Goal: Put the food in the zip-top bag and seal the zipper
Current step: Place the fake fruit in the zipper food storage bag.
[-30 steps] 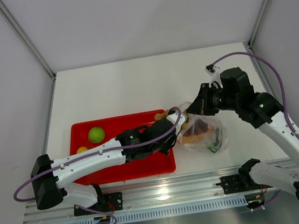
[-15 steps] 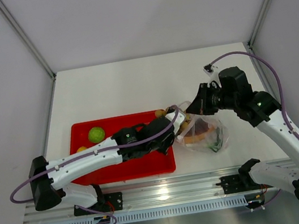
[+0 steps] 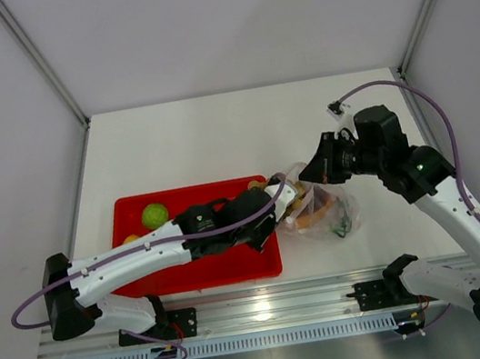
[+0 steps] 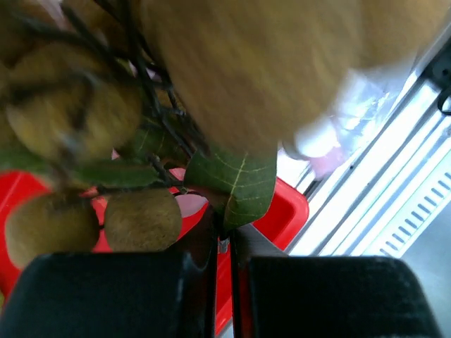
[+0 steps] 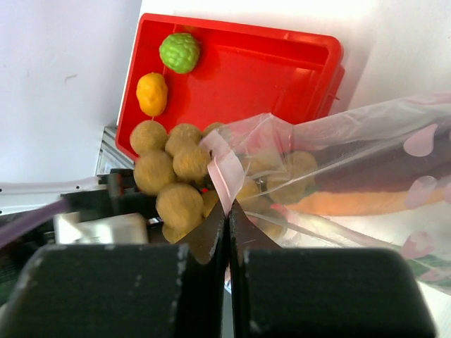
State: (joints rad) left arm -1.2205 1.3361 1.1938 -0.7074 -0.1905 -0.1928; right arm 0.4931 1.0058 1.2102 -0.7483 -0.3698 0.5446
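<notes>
Pinching mouth edge of clear crinkly plastic zip-top bag (image 5: pixel 366 151), right gripper (image 5: pixel 227 211) was clenched; left gripper (image 4: pixel 224 243) clamped stem of cluster of small tan balls (image 4: pixel 134 218).

**Red tray on a white desk**

A red tray (image 3: pixel 219 273) with a raised rim lies flat on the white desk (image 3: pixel 215 138), left of centre and close to the near edge. A silver metal rail (image 3: pixel 270 303) runs along that edge. White wall panels (image 3: pixel 240 14) and slanting metal posts (image 3: pixel 38 61) enclose the other sides.
</notes>
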